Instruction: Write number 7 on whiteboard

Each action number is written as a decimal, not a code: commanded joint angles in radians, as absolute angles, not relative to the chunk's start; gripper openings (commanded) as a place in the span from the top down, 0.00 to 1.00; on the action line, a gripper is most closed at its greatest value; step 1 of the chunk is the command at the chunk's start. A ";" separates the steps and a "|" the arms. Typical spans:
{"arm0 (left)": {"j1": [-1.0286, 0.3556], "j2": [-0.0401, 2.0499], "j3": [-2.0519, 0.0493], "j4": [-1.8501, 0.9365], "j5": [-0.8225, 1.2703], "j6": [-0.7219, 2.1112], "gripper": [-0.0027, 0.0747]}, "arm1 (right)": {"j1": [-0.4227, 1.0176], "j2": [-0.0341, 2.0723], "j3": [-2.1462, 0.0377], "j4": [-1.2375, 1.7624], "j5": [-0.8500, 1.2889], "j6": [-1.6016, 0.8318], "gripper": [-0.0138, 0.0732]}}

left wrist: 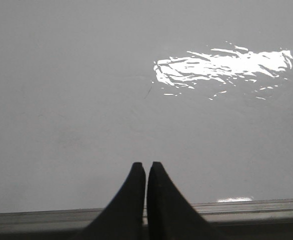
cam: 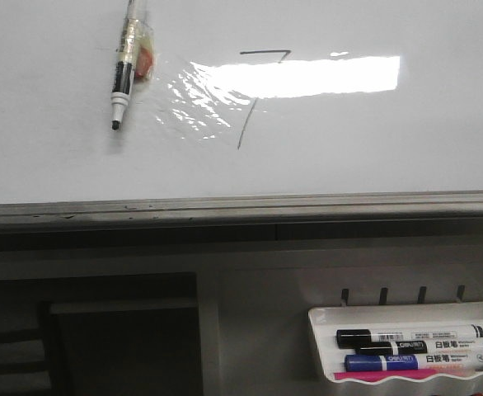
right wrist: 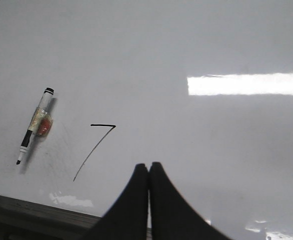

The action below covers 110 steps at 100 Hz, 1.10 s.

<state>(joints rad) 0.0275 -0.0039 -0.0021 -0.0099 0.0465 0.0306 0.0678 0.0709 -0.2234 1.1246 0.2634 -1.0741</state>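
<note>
Ink already forms the number 7 (cam: pixel 262 97) on the whiteboard (cam: pixel 406 148), a short flat bar joined to a longer stroke slanting down toward the grey bottom edge; glare crosses part of it in the front view. An uncapped marker (cam: pixel 128 66) sticks to the board just left of the figure, its long axis nearly upright with the dark tip pointing down, tape and an orange patch wrapped around its middle. Neither arm holds it: the right gripper (right wrist: pixel 148 166) has its jaws pressed together on nothing and faces the board with both figure and marker off to one side, while the left gripper (left wrist: pixel 146 165), also closed and empty, faces bare board near the bottom edge. Judging by this, the writing looks done, and the right arm seems better placed for any touch-up. Spare markers lie in a tray (cam: pixel 406 311) below the board.
</note>
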 commanded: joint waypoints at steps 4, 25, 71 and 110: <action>0.023 -0.034 0.036 -0.018 -0.020 0.019 0.99 | 0.068 0.082 -0.250 1.144 0.222 -1.082 0.92; 0.023 -0.034 0.036 -0.018 -0.020 0.019 0.99 | 0.068 0.082 -0.250 1.144 0.222 -1.082 0.92; 0.023 -0.034 0.036 -0.018 -0.020 0.019 0.99 | 0.032 0.130 -0.216 0.062 0.000 -0.130 0.92; 0.023 -0.034 0.036 -0.018 -0.020 0.019 0.99 | 0.032 0.002 0.041 -0.051 -0.113 -0.099 0.92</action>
<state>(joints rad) 0.0275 -0.0039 -0.0021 -0.0099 0.0509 0.0300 0.0391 0.0298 0.0090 -0.0337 -0.0087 -0.1022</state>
